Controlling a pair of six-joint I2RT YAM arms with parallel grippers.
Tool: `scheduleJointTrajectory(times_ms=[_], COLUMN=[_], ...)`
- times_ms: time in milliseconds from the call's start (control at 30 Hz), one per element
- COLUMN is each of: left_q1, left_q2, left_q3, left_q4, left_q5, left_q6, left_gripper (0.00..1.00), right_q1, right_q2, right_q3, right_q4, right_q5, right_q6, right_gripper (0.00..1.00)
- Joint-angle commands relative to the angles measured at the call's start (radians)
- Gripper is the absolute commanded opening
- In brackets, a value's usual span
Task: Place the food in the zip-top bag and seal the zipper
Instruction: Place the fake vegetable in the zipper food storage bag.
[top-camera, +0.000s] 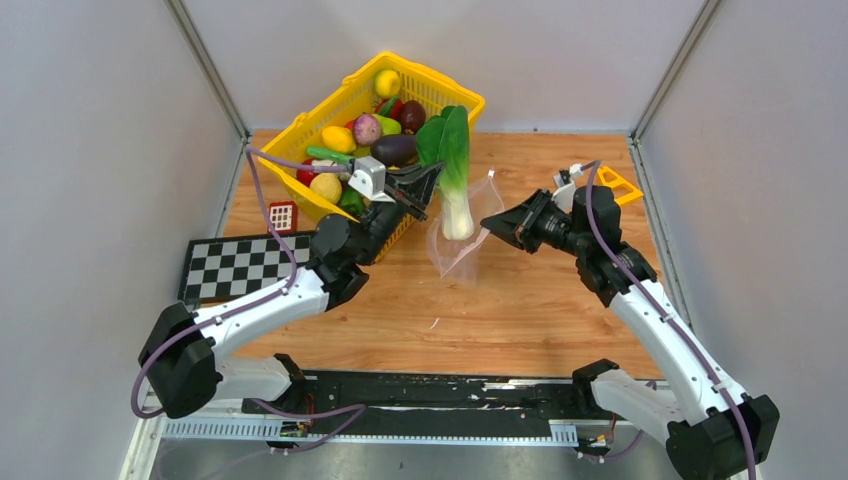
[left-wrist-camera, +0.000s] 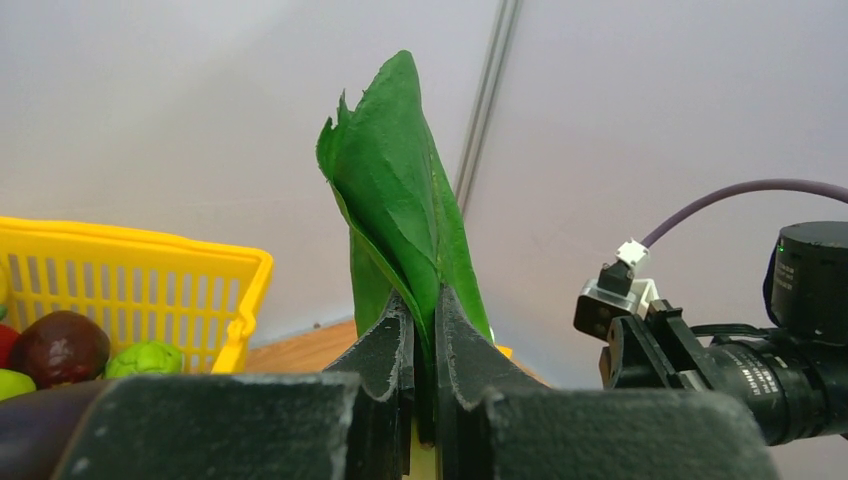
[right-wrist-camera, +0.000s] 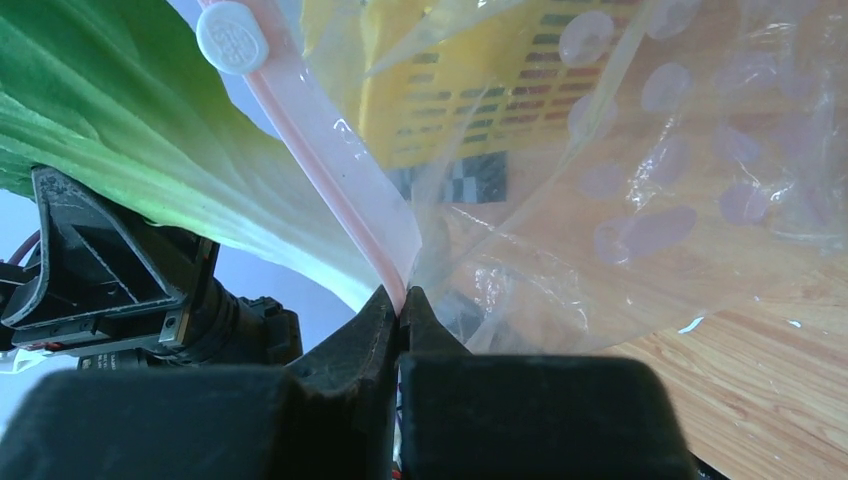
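Observation:
My left gripper is shut on a toy bok choy, gripping its green leaves, with the white stalk end hanging down into the mouth of the clear zip-top bag. My right gripper is shut on the bag's pink zipper strip and holds the bag up off the table. The white slider tab sits at the strip's far end. More food lies in the yellow basket, also seen in the left wrist view.
A black-and-white checkerboard lies at the left edge of the wooden table. A small red-and-white grid piece sits by the basket. A small yellow piece lies behind the right arm. Grey walls close in on three sides.

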Motion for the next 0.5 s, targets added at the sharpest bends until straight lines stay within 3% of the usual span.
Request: scheduleJointTrajectory(times_ms=[0, 267, 467], left_q1=[-0.014, -0.106, -0.143], left_q2=[0.007, 0.011, 0.013], left_q3=[-0.017, -0.036, -0.088], left_q4=[0.144, 0.134, 0.182], left_q5=[-0.042, -0.072, -0.066], left_q6=[0.086, 0.295, 0.294], left_gripper=[0.0, 0.0, 0.0], right_q1=[0.003, 0.001, 0.001], right_q2=[-0.024, -0.041, -0.039], right_q3=[0.028, 0.011, -0.004], right_q4=[0.035, 0.128, 0.182], right_q5=[-0.052, -0.034, 0.021], right_q6=[0.001, 0.134, 0.246], right_gripper=[0.0, 0.0, 0.0])
